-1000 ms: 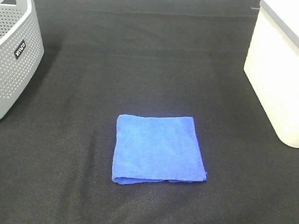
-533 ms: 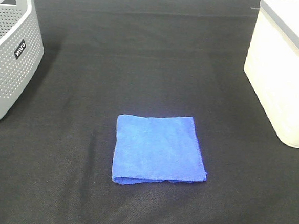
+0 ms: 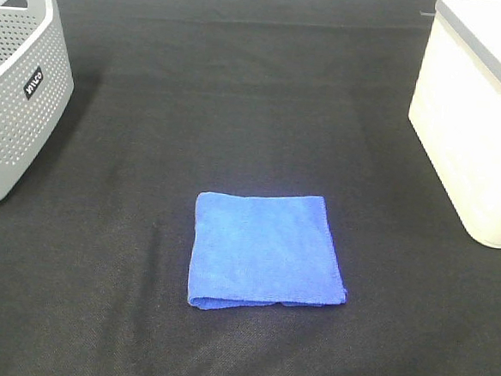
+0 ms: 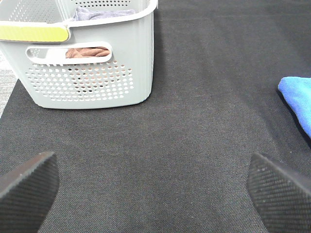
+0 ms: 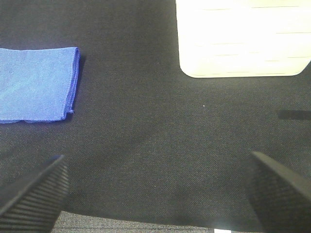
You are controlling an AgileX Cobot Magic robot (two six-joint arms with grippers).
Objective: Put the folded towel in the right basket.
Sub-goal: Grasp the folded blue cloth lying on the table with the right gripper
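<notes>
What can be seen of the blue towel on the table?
The blue towel looks like soft microfibre, folded into a rough square with layered edges showing along its near side. It lies flat on the black mat, between the grey basket and white basket, touching neither. Nothing else touches it.

- The folded towel [image 3: 267, 251] lies flat in the middle of the black cloth [image 3: 239, 110], with bare cloth on all four sides.
- The grey basket [image 3: 14, 128] stands at the far left edge, well apart from the towel; its tall perforated wall closes off that side.
- The right basket [image 3: 477, 144] stands at the far right edge, its high pale wall facing the towel.
- A wide strip of bare cloth runs between the two baskets.
- The left gripper [image 4: 155, 189] and the right gripper [image 5: 155, 189] each hover over bare cloth, fingers spread wide.
</notes>
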